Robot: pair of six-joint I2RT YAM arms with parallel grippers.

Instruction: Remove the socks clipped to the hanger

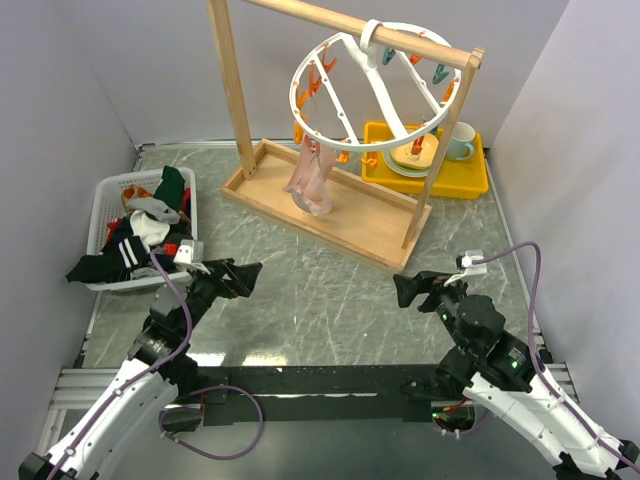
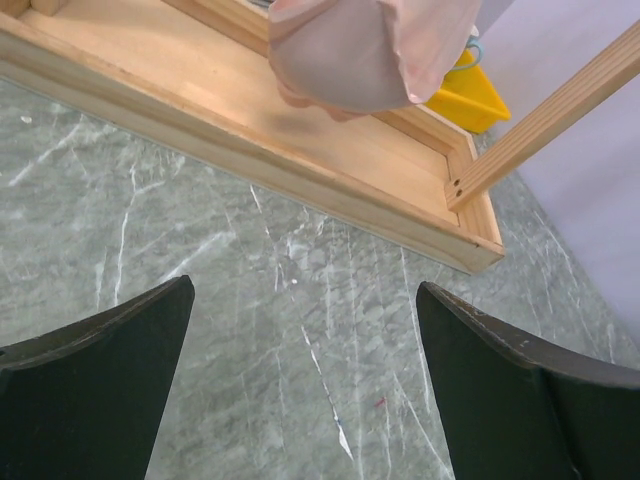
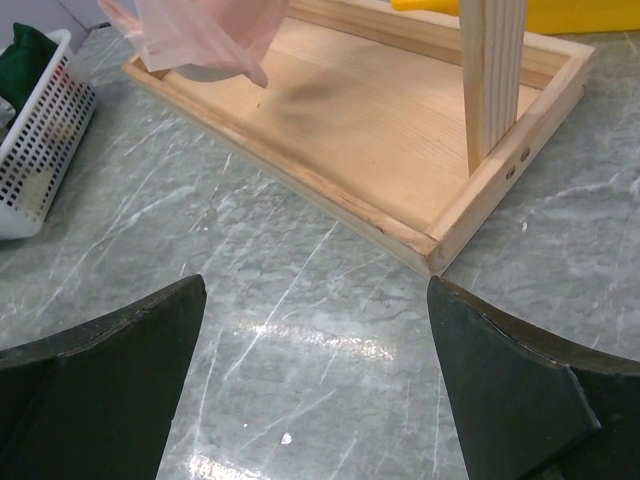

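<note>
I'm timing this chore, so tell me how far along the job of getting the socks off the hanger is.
Just starting: no socks are off the hanger yet. Nothing is in hand: the left gripper and right gripper are both open and empty over the table. What is left is the pale pink sock, maybe a pair, clipped to the hanger.
</note>
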